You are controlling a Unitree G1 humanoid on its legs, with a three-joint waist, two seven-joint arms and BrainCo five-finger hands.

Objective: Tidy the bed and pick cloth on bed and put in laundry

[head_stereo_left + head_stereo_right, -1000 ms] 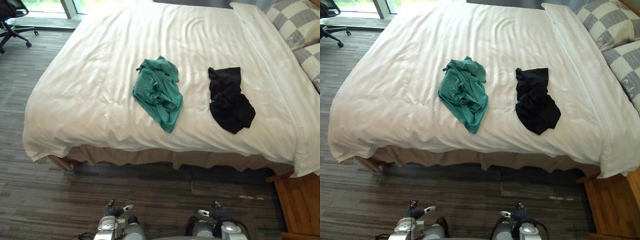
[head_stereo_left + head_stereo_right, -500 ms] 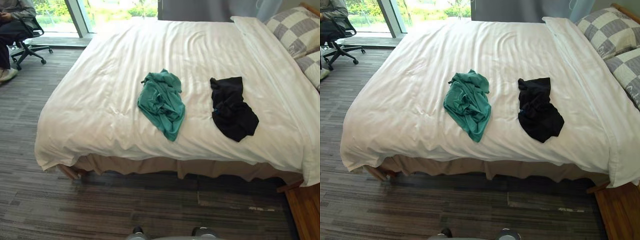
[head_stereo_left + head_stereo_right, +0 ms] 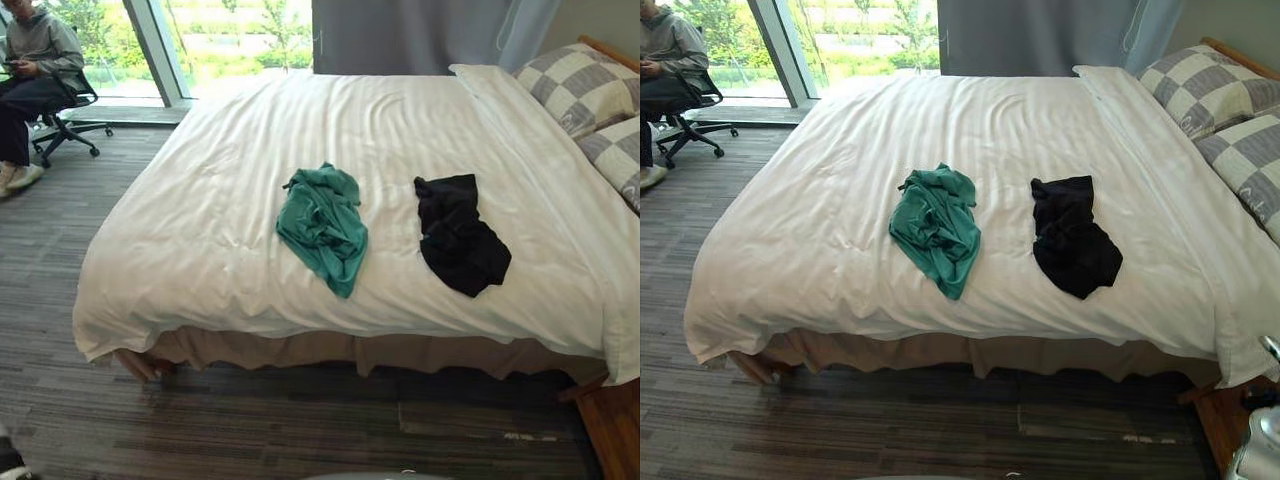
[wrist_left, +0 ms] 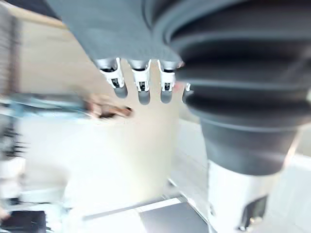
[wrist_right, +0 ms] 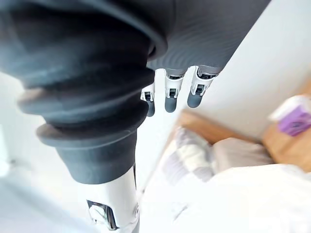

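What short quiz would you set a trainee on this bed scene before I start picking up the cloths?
1. True or false: the green cloth lies to the robot's right of the black cloth.
2. Where are the checked pillows? A: at the right end of the bed. B: on the floor. C: under the green cloth.
3. Fill in: the number of loose cloths lying on the bed is ___.
Key: 1 false, it lies to the left; 2 A; 3 two.
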